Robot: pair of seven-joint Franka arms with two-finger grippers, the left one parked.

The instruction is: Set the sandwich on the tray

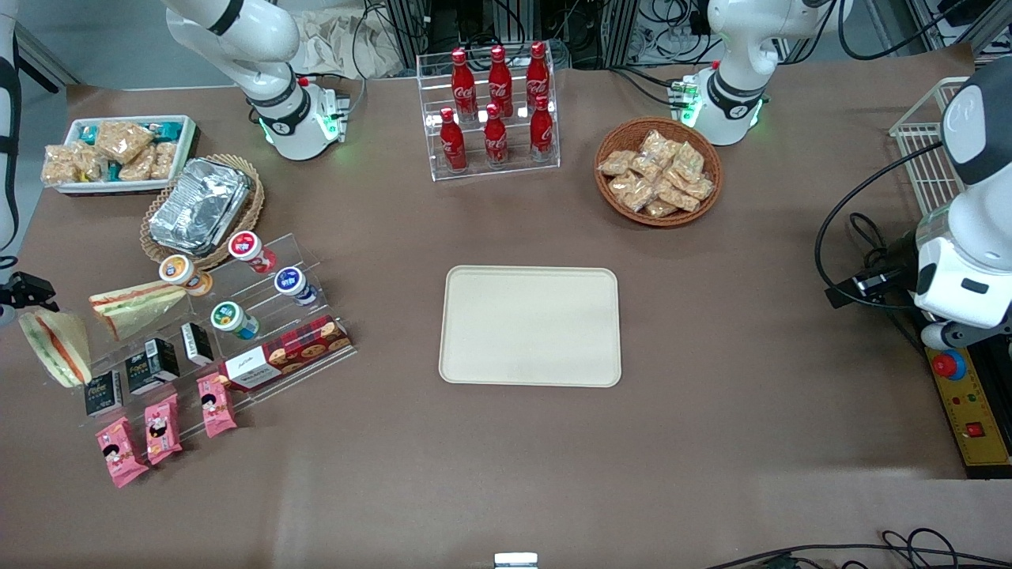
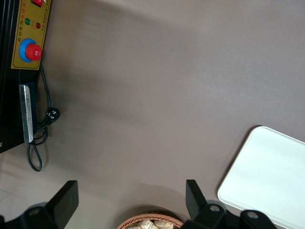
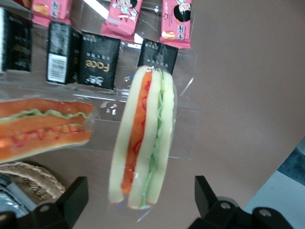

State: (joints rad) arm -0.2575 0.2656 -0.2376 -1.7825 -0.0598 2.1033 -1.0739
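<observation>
The sandwich (image 1: 57,346), a wrapped white-bread wedge with a broad orange-red and green stripe, lies at the working arm's end of the table, beside a clear stepped shelf. In the right wrist view the sandwich (image 3: 143,138) points toward my gripper (image 3: 140,200). The gripper is open wide, with one black fingertip (image 3: 72,194) on each side of the wedge's near end, not touching it. In the front view the gripper (image 1: 28,291) hovers well above the sandwich. The cream tray (image 1: 530,325) lies bare at the table's middle and also shows in the left wrist view (image 2: 271,176).
A more orange twin wedge (image 1: 138,304) lies beside the sandwich. The clear shelf (image 1: 237,316) holds cups, black cartons, a cookie box and pink packets. A foil container (image 1: 199,207), a snack bin (image 1: 118,152), a cola rack (image 1: 494,111) and a snack basket (image 1: 658,172) stand farther from the camera.
</observation>
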